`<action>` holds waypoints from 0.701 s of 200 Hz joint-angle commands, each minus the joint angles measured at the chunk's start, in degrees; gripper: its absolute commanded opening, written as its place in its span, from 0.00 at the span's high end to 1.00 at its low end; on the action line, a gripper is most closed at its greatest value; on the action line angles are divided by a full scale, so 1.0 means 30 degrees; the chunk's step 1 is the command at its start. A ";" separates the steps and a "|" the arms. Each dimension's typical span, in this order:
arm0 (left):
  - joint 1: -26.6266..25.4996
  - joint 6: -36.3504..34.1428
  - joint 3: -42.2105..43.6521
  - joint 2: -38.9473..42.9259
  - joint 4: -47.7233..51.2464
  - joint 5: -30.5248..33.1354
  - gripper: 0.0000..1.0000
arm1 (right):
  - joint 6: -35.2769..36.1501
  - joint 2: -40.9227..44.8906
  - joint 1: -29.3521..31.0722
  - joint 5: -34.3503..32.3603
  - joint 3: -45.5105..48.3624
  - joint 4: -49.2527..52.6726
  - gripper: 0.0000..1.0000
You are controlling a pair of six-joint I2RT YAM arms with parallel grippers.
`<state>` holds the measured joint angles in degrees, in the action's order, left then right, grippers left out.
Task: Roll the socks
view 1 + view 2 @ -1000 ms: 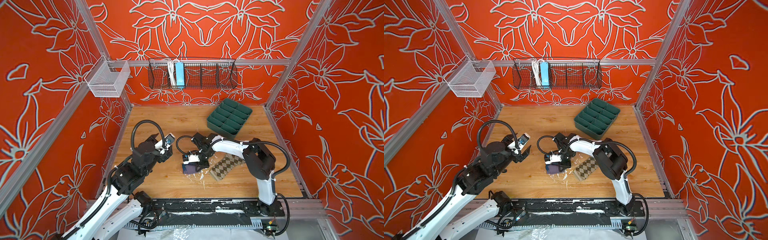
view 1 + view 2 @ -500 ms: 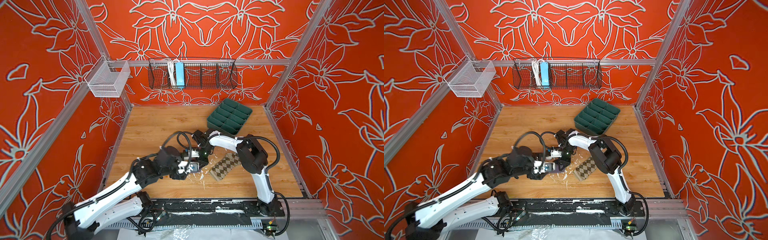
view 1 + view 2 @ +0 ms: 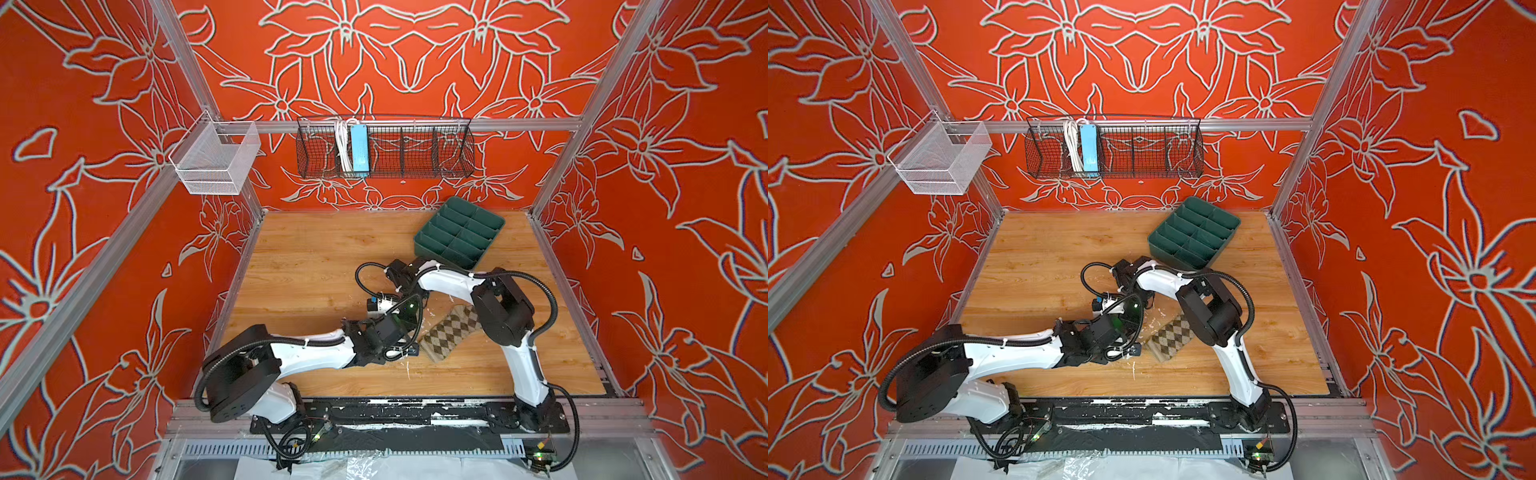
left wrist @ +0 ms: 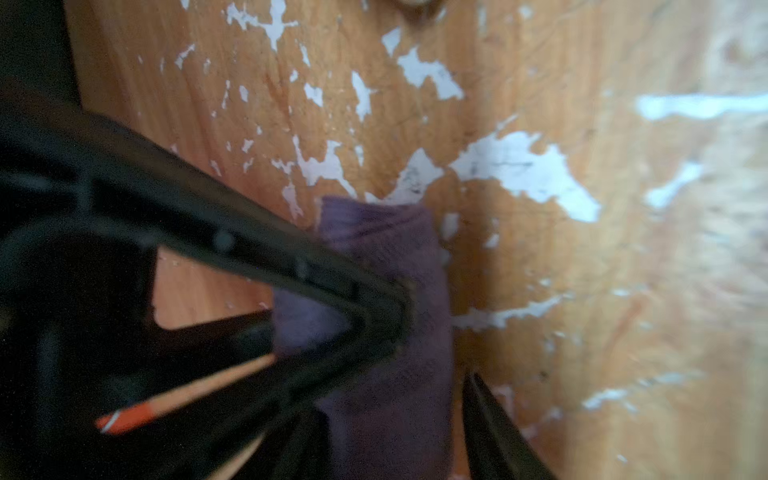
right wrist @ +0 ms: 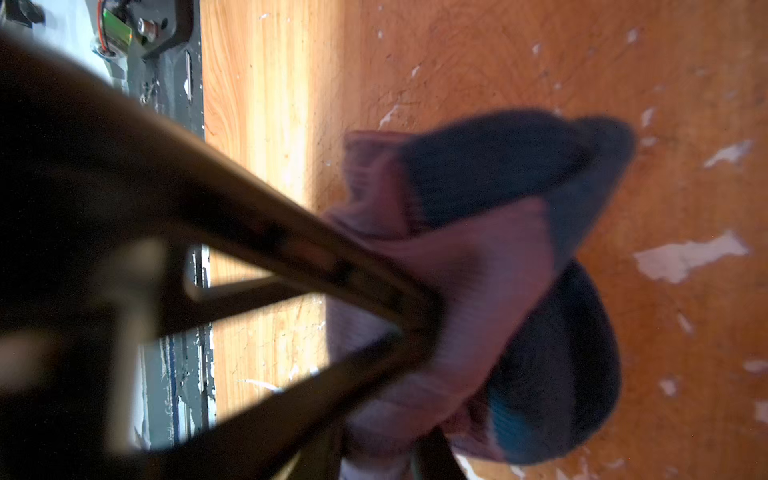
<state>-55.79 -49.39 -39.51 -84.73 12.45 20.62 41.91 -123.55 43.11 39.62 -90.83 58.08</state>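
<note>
Fabric looks soft and light: right hand clamps the bunched purple sock; left hand straddles it, grip unclear. I'd pinch the thick fold lying inside that hand.

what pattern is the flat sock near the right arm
Beige-and-brown argyle diamonds on the flat sock, clearest in a top view.

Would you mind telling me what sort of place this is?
Probably a robotics lab test cell: an aluminium frame with red floral panels encloses a wooden tabletop, where a left arm and a right arm work.
</note>
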 commanded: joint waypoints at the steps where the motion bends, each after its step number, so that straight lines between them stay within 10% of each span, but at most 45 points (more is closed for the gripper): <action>1: 0.0139 0.0302 -0.0131 -0.1639 -0.1563 0.1883 0.66 | 0.0835 0.0330 -0.0012 -0.0100 0.1001 0.1280 0.96; 37: 0.0546 0.1632 -0.0512 -0.2665 -0.0553 0.1894 0.90 | 0.0383 0.2747 -0.0963 0.1253 0.2802 -0.0897 0.92; 106: 0.2251 0.3853 -0.2995 -0.3809 0.5072 -0.2562 0.91 | -0.3761 1.0336 -0.5185 0.2112 0.7270 -0.7145 0.61; 140: 0.3172 0.4794 -0.5354 -0.5532 0.8144 -0.5404 0.91 | -0.7359 1.5646 -0.7260 -0.1473 1.0387 -1.1794 0.56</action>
<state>-48.77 -38.54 -53.80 -95.64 21.34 13.78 28.99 -85.60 23.59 41.19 -65.04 32.62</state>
